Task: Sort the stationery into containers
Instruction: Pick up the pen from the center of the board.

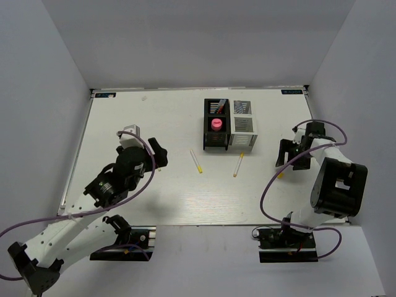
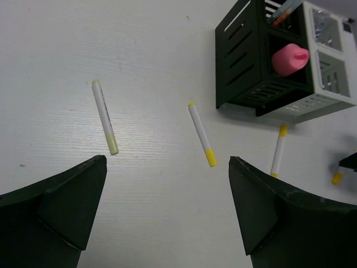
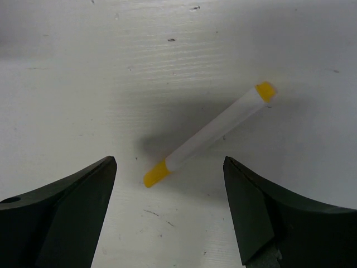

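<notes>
**Both claws spread, four pens loose on the counter**

The right claw (image 3: 169,164) hangs near the counter's (image 1: 167,124) right edge, jaws wide apart and gripping nothing. A white-and-yellow pen (image 3: 215,128) lies flat on the counter below it, slanted across the gap.

The left claw (image 2: 167,162) is spread just as wide, also empty, over the counter's left half. Ahead of it lie a second pen (image 2: 105,116) and a third pen (image 2: 201,134), well apart. A fourth pen (image 2: 278,152) lies just in front of the white box (image 2: 329,84).

The black box (image 1: 216,139) stands joined to the white box, near the middle of the far edge. A pink-capped tube (image 2: 289,58) sits in the black box's nearer compartment, and stored pens (image 1: 215,106) lean in the one behind.
</notes>
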Robot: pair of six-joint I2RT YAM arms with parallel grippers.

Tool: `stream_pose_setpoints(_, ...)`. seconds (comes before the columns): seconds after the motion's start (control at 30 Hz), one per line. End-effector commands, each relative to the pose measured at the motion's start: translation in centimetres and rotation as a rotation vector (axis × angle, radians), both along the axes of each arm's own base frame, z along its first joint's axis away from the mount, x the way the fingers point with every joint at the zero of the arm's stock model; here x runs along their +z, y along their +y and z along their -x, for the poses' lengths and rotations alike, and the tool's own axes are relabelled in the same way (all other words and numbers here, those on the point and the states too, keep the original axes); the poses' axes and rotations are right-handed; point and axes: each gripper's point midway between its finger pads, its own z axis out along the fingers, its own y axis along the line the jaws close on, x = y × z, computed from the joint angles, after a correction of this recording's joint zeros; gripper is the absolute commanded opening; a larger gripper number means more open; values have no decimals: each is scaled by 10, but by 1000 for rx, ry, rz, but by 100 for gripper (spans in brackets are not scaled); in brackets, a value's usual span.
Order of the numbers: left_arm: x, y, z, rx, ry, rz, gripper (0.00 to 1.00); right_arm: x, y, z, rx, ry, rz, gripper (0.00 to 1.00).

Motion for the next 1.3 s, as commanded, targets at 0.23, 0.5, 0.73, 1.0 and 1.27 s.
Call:
stream_pose_setpoints(0.23, 21, 10, 10, 26, -58, 79, 100, -16, -21, -22, -177, 1, 84, 80)
stream_pose_setpoints(0.5, 28, 12, 12, 29, -78, 107, 100, -42, -21, -32, -197, 80, 99, 70)
stream_pose_setpoints(0.73, 28, 13, 12, 38, -81, 105, 100, -57, -13, -27, -152, 129, 117, 43)
stream_pose_setpoints(1.0, 26, 20, 8, 70, -82, 84, 100, -51, 10, -17, -64, 128, 57, 29)
stream_pose_setpoints(1.27, 19, 25, 5, 94, -72, 46, 100, -48, 5, 0, 25, 106, 101, 48)
